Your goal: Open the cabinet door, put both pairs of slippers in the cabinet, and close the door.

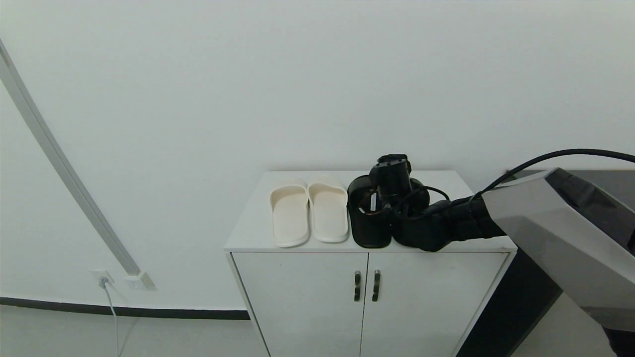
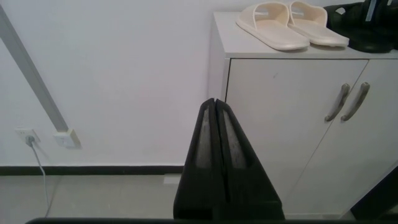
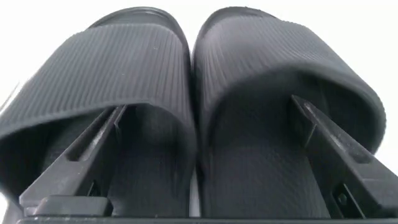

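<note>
A white two-door cabinet [image 1: 297,297] stands against a bare wall, its doors shut and the paired handles [image 1: 366,285] meeting at the middle seam. On its top, a cream pair of slippers [image 1: 308,212] lies side by side, and a black pair of slippers [image 1: 367,223] sits just beside them on my right.

Off to my left, a grey conduit [image 1: 59,163] runs slantwise down the wall to a socket [image 1: 101,276] with a cord [image 1: 113,317] plugged in, above a dark skirting stripe [image 1: 149,312]. A dark surface [image 1: 615,181] lies beside the cabinet on my right. Nothing stands in front of the doors.

My right arm stretches in from the right across the cabinet top, wrist bent over the black pair. My right gripper [image 3: 205,109] is spread wide, one finger slid under the ribbed strap of each black slipper, with the slippers' inner sides between the two fingers.

My left gripper [image 2: 215,106] is held about level with the cabinet top, left of the cabinet and well apart from it, its fingers pressed flat together with nothing between them.

In the head view my arm covers most of the right-hand black slipper. In the right wrist view the fingertips vanish into shadow under the straps, so I cannot tell whether they touch the slippers. In the left wrist view the black pair is cut off at the frame's edge.
</note>
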Tool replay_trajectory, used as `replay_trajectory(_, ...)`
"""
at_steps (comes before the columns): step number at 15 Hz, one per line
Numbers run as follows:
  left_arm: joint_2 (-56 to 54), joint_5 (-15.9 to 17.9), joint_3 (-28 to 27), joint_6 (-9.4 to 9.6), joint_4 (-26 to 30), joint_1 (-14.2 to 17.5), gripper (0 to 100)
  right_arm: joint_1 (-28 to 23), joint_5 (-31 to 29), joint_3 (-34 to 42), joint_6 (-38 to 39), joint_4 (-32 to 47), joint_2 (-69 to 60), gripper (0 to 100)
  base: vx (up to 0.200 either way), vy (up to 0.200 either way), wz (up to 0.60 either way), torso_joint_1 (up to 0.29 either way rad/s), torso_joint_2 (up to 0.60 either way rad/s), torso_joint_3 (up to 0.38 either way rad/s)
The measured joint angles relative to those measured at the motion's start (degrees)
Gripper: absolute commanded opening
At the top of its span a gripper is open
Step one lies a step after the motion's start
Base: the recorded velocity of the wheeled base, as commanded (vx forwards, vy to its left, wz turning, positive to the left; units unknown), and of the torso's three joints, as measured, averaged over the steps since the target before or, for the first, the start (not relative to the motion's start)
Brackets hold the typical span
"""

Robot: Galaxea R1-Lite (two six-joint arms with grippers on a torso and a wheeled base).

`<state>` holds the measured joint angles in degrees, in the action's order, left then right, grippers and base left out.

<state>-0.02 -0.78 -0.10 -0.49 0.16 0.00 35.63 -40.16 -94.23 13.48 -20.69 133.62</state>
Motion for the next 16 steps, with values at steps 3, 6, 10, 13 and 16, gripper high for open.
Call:
replay_trajectory(3, 0.0, 0.0, 0.0, -0.02, 0.02, 0.0, 0, -0.52, 0.06, -1.29, -1.67, -2.85, 1.83, 0, 0.0, 0.0, 0.0, 0.0, 0.0, 0.0)
replay_trajectory(6, 0.0, 0.0, 0.0, -0.02, 0.02, 0.0, 0, -0.66, 0.04, -1.44, -2.46, -3.56, 2.71, 0, 0.0, 0.0, 0.0, 0.0, 0.0, 0.0)
replay_trajectory(10, 0.0, 0.0, 0.0, -0.02, 0.0, 0.0, 0, -0.68, 0.01, -1.13, -2.56, -3.75, 2.65, 0, 0.0, 0.0, 0.0, 0.0, 0.0, 0.0)
replay_trajectory(13, 0.0, 0.0, 0.0, -0.11, 0.02, 0.0, 0, -0.66, 0.12, 0.6, -2.97, -3.5, 0.69, 0, 0.0, 0.0, 0.0, 0.0, 0.0, 0.0)
replay_trajectory(16, 0.0, -0.04, 0.0, -0.11, 0.02, 0.0, 0, 0.2, 2.45, 7.39, -3.56, -3.56, -5.9, 0, 0.0, 0.0, 0.0, 0.0, 0.0, 0.0)
